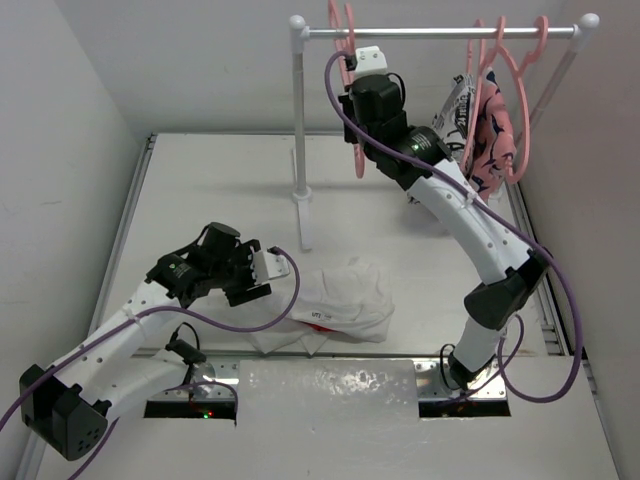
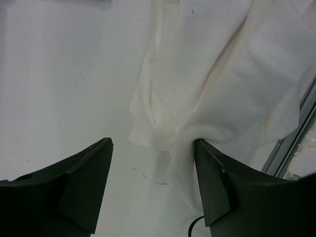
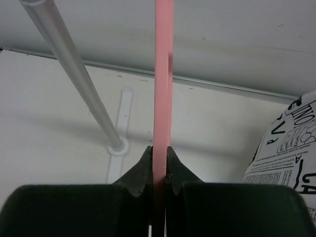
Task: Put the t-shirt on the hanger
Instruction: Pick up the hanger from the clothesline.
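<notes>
The white t-shirt point(image 1: 345, 298) lies crumpled on the table near the front edge, with only a sliver of its red logo showing. My left gripper point(image 1: 262, 274) is open at the shirt's left edge. In the left wrist view the t-shirt point(image 2: 222, 74) fills the upper right, and the left gripper point(image 2: 153, 143) has its right finger point(image 2: 212, 168) above a fabric fold, with bare table between the jaws. My right gripper point(image 1: 362, 62) is raised at the rack rail and shut on the pink hanger point(image 1: 357, 160). In the right wrist view the right gripper point(image 3: 159, 150) clamps the hanger point(image 3: 163, 74).
A white clothes rack has an upright pole point(image 1: 299, 130) and a top rail point(image 1: 430, 32). More pink hangers on the rail's right carry a pink patterned garment point(image 1: 497, 135) and a black-and-white one point(image 1: 455, 108), which also shows in the right wrist view point(image 3: 291, 143). Walls stand close on both sides.
</notes>
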You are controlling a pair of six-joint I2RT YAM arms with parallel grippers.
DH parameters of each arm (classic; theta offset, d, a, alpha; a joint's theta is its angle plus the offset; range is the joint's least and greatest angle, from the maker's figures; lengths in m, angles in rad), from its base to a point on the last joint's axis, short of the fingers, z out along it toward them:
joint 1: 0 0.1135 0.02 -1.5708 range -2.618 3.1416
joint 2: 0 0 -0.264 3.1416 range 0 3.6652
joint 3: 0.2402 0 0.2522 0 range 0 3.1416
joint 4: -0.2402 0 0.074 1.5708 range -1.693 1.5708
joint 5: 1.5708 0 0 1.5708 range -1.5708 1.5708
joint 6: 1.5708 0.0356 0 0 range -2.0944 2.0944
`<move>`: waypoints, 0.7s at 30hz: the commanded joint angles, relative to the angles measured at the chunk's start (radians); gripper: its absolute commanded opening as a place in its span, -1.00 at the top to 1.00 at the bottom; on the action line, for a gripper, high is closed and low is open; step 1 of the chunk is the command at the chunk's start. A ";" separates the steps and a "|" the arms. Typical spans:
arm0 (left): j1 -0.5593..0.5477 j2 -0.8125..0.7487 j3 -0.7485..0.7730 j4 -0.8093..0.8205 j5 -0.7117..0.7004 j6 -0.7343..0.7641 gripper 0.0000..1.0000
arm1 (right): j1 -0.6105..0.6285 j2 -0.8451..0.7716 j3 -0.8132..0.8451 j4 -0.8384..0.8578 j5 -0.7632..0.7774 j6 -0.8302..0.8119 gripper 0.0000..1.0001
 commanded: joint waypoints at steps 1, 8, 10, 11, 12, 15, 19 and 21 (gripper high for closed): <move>0.005 -0.009 0.007 0.035 0.004 -0.010 -0.28 | -0.002 -0.073 -0.032 0.067 -0.011 -0.029 1.00; 0.003 0.029 0.034 0.038 0.032 -0.013 -0.28 | -0.002 -0.171 -0.171 0.022 -0.093 -0.057 1.00; 0.002 0.047 0.053 0.049 0.045 -0.015 -0.51 | -0.002 -0.205 -0.214 -0.002 -0.108 -0.057 1.00; 0.002 0.054 0.061 0.050 0.050 -0.013 -0.63 | -0.001 -0.218 -0.231 -0.010 -0.114 -0.057 1.00; 0.003 0.060 0.079 0.050 0.052 -0.010 -0.63 | -0.002 -0.232 -0.251 -0.015 -0.122 -0.057 1.00; 0.000 0.084 0.111 0.034 0.079 0.010 -0.64 | -0.001 -0.300 -0.349 -0.022 -0.186 -0.061 1.00; -0.003 0.104 0.146 -0.012 0.151 0.050 -0.65 | -0.001 -0.425 -0.523 -0.035 -0.291 -0.061 1.00; -0.009 0.112 0.168 -0.049 0.191 0.082 -0.66 | -0.001 -0.471 -0.588 -0.033 -0.337 -0.061 1.00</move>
